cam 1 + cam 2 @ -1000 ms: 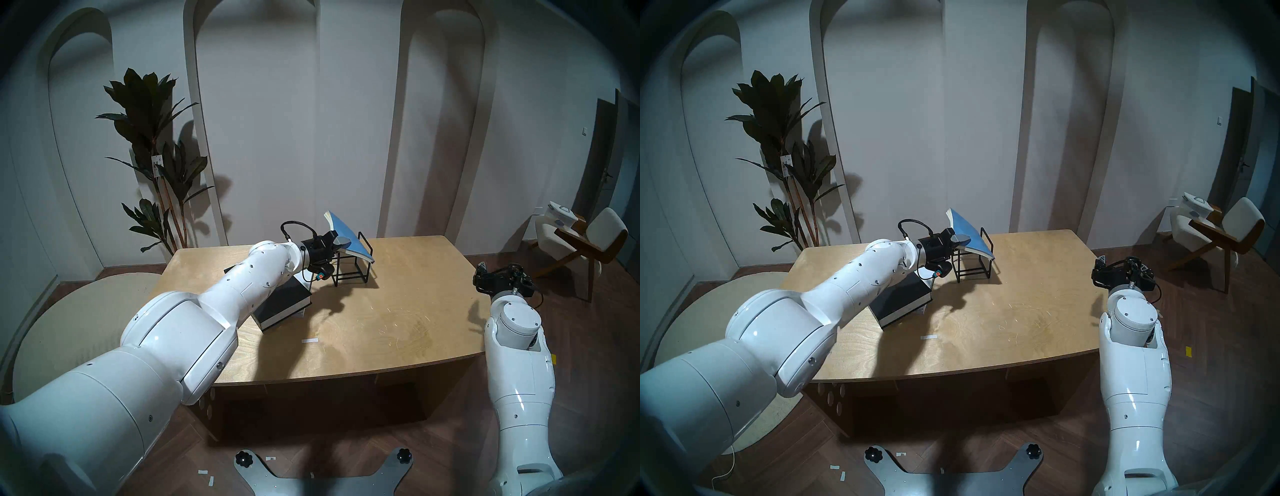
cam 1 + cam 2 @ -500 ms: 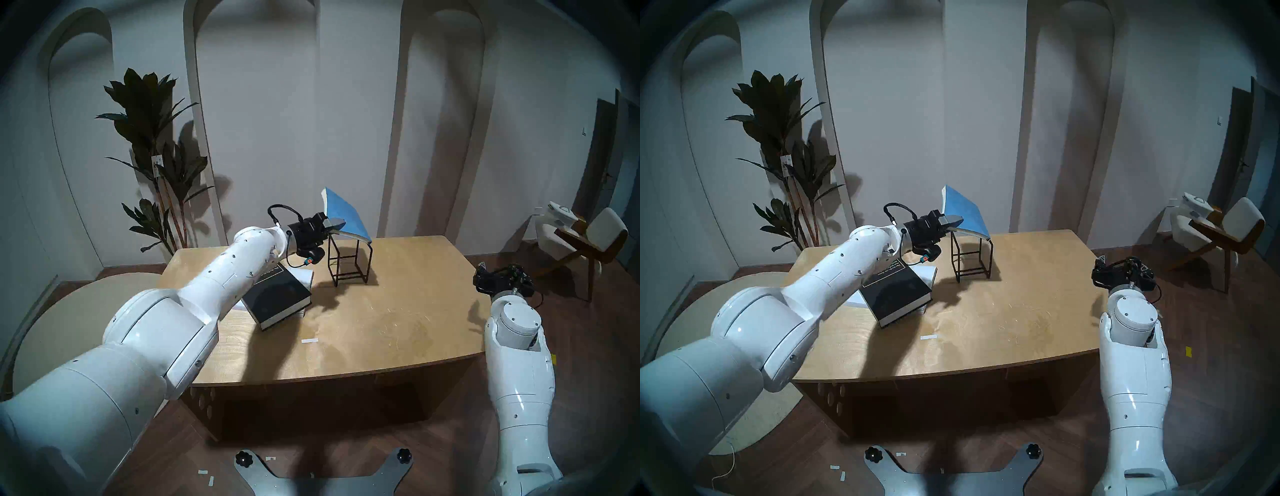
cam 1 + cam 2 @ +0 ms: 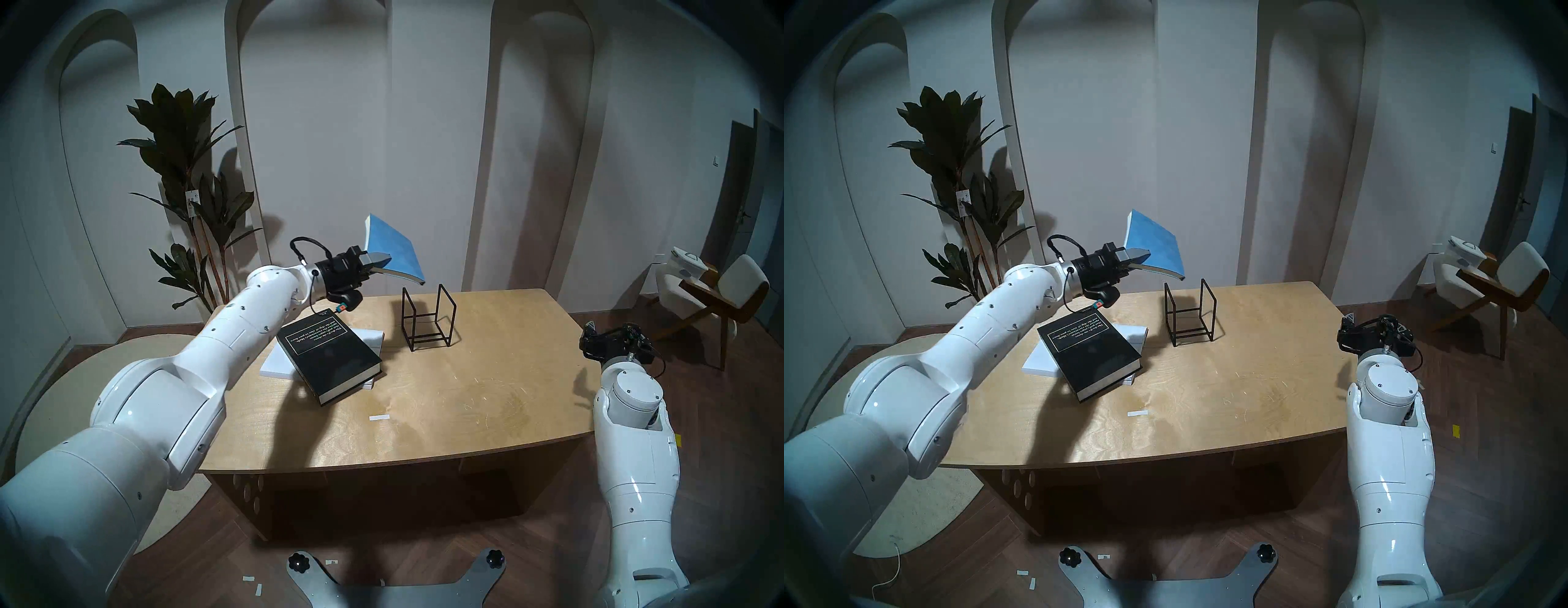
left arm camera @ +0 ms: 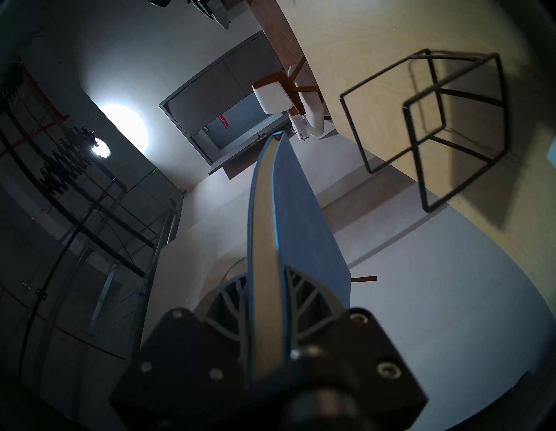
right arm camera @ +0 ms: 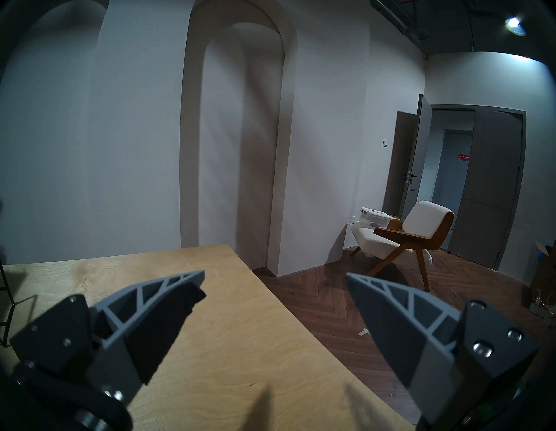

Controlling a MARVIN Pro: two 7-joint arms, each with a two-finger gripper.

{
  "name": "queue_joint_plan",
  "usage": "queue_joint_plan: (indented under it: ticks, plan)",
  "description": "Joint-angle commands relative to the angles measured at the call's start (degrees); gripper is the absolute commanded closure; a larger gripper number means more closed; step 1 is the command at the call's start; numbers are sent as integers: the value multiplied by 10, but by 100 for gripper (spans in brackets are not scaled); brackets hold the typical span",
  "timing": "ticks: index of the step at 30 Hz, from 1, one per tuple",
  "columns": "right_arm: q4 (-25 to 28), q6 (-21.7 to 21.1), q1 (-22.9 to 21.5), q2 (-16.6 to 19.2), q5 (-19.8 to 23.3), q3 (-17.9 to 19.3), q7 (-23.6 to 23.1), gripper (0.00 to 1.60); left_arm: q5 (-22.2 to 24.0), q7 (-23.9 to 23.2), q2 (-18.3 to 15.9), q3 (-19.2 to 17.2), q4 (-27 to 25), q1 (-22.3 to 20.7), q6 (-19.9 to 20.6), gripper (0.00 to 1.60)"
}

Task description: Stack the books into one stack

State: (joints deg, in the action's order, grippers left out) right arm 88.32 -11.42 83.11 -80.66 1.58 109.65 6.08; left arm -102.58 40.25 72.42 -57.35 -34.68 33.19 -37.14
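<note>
From the head's left eye, the left pincer [image 3: 379,264] is clamped tight on one corner of the blue book [image 3: 392,250], which hangs in the air above the far edge of the desk [image 3: 466,407], tilted, its cover facing up and toward us. It sits up and to the left of the black wire rack [image 3: 428,316], clear of it. Down on the desk the black book [image 3: 329,358] lies flat on the white book [image 3: 278,363], turned askew so that white corners stick out at the left and far right. A small strip of white tape [image 3: 379,418] lies on the bare wood nearer us. The right pincer [image 3: 592,337] is off past the desk's right edge.

The head's right eye gives nearly the same picture: blue book [image 3: 1153,248] aloft in the left pincer [image 3: 1138,259], black book [image 3: 1089,354] on the white book [image 3: 1038,361], the rack [image 3: 1189,316] standing bare.

At the left wrist, the two grey fingers [image 4: 304,298] press either side of the blue book [image 4: 301,216], whose page edge runs straight away from the lens. The rack [image 4: 436,126] on the desk [image 4: 376,45] appears to the side, apart from the book.

At the right wrist, the right pincer [image 5: 275,278] is spread wide with nothing between its fingers [image 5: 168,289], hanging level over the desk's corner [image 5: 240,346]. An armchair [image 5: 403,237] stands by the door beyond.
</note>
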Motion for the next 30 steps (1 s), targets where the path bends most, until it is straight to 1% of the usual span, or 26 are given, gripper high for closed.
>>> queue_joint_plan:
  ticks: [1,3,4,5,6,10,14,16,17,18,19,21,23,26,27,30]
  plan:
    - [11,4,-7,0,1,-1,0,0,-9,16,-61,-24,-36,-1,-22,160]
    - [11,4,-7,0,1,-1,0,0,-10,27,-80,-28,-55,12,-40,160]
    - [11,4,-7,0,0,-1,0,0,-9,32,-97,-23,-74,19,-50,160]
    - [11,4,-7,0,0,-1,0,0,-9,32,-97,-23,-74,19,-50,160]
    - [10,4,-8,0,0,-1,0,0,-9,42,-104,-30,-82,25,-63,160]
    - [10,4,-8,-1,0,-1,-1,0,1,55,-127,-38,-108,34,-83,160]
    - [10,4,-8,-1,-1,0,-1,0,7,69,-152,-42,-144,58,-113,160]
    - [10,4,-8,-1,-1,0,-2,0,8,69,-156,-42,-145,63,-118,160]
    - [10,5,-8,-1,-1,0,-2,0,11,73,-169,-43,-160,78,-134,160]
    - [10,5,-8,-1,-1,0,-2,0,11,73,-169,-43,-160,78,-134,160]
    - [10,5,-8,-1,-1,0,-2,0,14,72,-178,-45,-176,89,-142,160]
    - [10,5,-8,-1,-1,0,-2,0,19,74,-185,-47,-184,101,-155,160]
    - [10,5,-8,-2,-1,0,-2,0,27,77,-198,-50,-210,122,-174,160]
    - [11,5,-8,-2,-2,1,-2,0,34,76,-207,-56,-232,138,-179,160]
    - [11,5,-8,-2,-2,1,-2,0,34,76,-207,-56,-232,138,-179,160]
    - [11,5,-8,-3,-2,1,-2,0,45,62,-221,-71,-264,163,-179,160]
